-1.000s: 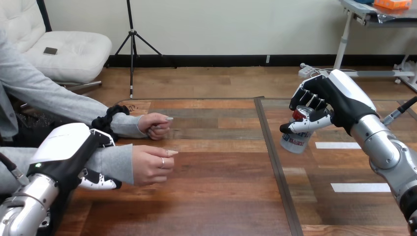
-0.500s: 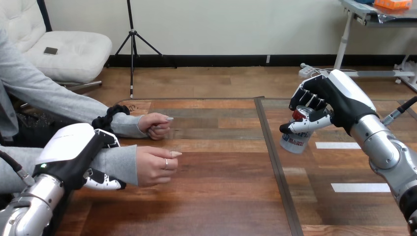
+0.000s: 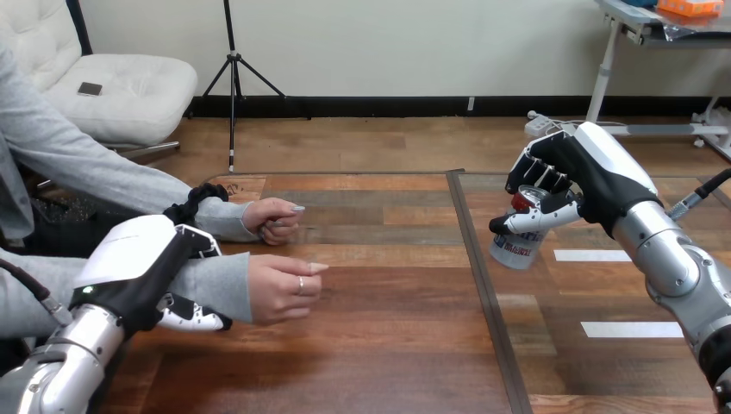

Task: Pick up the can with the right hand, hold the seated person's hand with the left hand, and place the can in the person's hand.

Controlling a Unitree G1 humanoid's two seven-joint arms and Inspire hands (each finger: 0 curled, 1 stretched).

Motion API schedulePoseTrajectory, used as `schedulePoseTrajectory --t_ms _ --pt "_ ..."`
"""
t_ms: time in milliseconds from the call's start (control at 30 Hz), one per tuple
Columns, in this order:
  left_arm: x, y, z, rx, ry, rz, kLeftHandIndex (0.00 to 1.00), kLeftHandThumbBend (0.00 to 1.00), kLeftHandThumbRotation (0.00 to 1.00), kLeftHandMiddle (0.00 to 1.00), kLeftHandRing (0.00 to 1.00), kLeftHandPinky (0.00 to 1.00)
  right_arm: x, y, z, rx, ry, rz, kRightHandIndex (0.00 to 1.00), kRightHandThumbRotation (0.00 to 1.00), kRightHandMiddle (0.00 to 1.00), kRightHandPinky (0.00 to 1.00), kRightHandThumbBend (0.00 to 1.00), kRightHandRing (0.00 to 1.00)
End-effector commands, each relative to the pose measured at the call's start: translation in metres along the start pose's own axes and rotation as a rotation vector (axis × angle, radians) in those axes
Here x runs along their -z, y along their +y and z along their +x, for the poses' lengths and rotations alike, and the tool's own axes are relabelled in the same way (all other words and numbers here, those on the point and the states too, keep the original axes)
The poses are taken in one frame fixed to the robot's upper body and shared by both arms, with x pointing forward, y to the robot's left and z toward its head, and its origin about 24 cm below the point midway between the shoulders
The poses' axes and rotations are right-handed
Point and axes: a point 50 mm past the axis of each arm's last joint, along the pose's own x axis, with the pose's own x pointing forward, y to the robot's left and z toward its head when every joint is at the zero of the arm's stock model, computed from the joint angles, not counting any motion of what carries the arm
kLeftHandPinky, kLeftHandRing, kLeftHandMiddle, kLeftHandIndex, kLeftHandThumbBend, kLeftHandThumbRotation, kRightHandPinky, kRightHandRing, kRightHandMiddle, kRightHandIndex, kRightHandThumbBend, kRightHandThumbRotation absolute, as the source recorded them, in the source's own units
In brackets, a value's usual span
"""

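My right hand is at the right of the table, raised above it, with fingers and thumb curled round the can, a silver can with a red top and blue print. My left hand is at the lower left, wrapped round the grey-sleeved forearm of the person, its thumb on the near side and its fingers on the far side. Just past my grip, the person's near hand is held loosely closed just above the wood. The person's far hand lies in a fist further back.
The wooden table has a dark seam running front to back near the middle. Two white tape strips lie on the right half.
My left hand has slid right and slightly forward above the table with the person's forearm, and the person's near hand moved right with it. My right hand and the can stayed put.
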Motion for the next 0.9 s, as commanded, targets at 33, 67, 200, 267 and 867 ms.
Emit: schedulePoseTrajectory --t_ms 33,67,200,267,867 --pt "-0.039 0.024 0.023 -0.126 -0.176 -0.046 0.44 0.68 0.0 0.43 0.37 0.31 -0.03 -0.02 0.014 0.088 -0.124 0.015 0.4 0.0 0.42 0.39 0.79 0.4" --pt "-0.04 0.024 0.023 -0.128 -0.178 -0.047 0.44 0.68 0.0 0.43 0.37 0.31 -0.031 -0.019 0.014 0.087 -0.124 0.015 0.4 0.0 0.42 0.39 0.79 0.41" --pt "-0.043 0.024 0.024 -0.13 -0.184 -0.045 0.45 0.68 0.0 0.43 0.37 0.31 -0.031 -0.019 0.015 0.084 -0.122 0.015 0.4 0.0 0.42 0.39 0.79 0.41" --pt "-0.044 0.025 0.024 -0.131 -0.184 -0.046 0.45 0.68 0.0 0.43 0.37 0.32 -0.032 -0.018 0.015 0.083 -0.121 0.015 0.4 0.0 0.42 0.39 0.79 0.41" --pt "-0.053 0.027 0.026 -0.165 -0.231 -0.06 0.44 0.67 0.0 0.41 0.35 0.3 -0.039 -0.015 0.018 0.071 -0.152 0.019 0.4 0.0 0.42 0.38 0.79 0.39"
